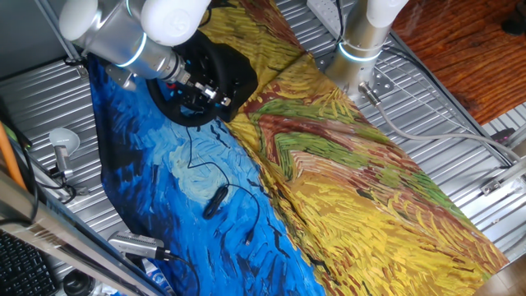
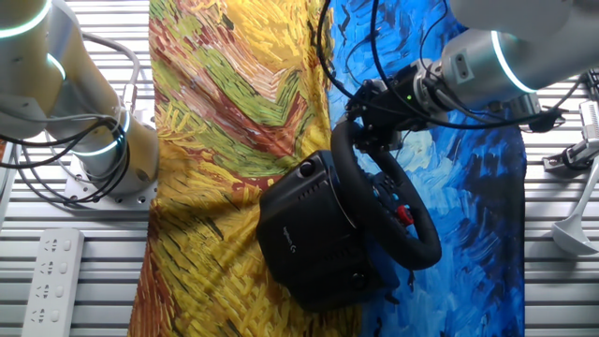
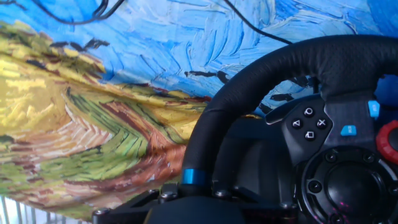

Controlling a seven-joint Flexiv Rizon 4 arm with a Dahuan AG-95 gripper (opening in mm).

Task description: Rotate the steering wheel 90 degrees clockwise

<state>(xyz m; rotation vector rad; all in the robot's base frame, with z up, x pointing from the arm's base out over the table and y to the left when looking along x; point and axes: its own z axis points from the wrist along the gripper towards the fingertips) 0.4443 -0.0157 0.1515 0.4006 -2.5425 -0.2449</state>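
The steering wheel point(image 1: 234, 70) is black with a thick rim and stands on its black base point(image 2: 309, 239) on the painted cloth. Its black hub carries a red round button point(image 3: 389, 142) and blue-lit buttons point(image 3: 348, 130). My gripper point(image 2: 367, 120) is at the far part of the rim point(image 2: 351, 164) in the other fixed view. Seen from the hand view, the rim point(image 3: 261, 81) runs down into my gripper point(image 3: 193, 186), and the rim's blue stripe point(image 3: 193, 176) sits right at the jaws. The jaws appear closed around the rim; the fingertips themselves are hidden.
A small black oval device point(image 1: 215, 200) with a thin cable lies on the blue part of the cloth point(image 1: 164, 181). A second arm's base point(image 1: 362, 49) stands at the cloth's far side. A white power strip point(image 2: 56, 271) lies on the metal table.
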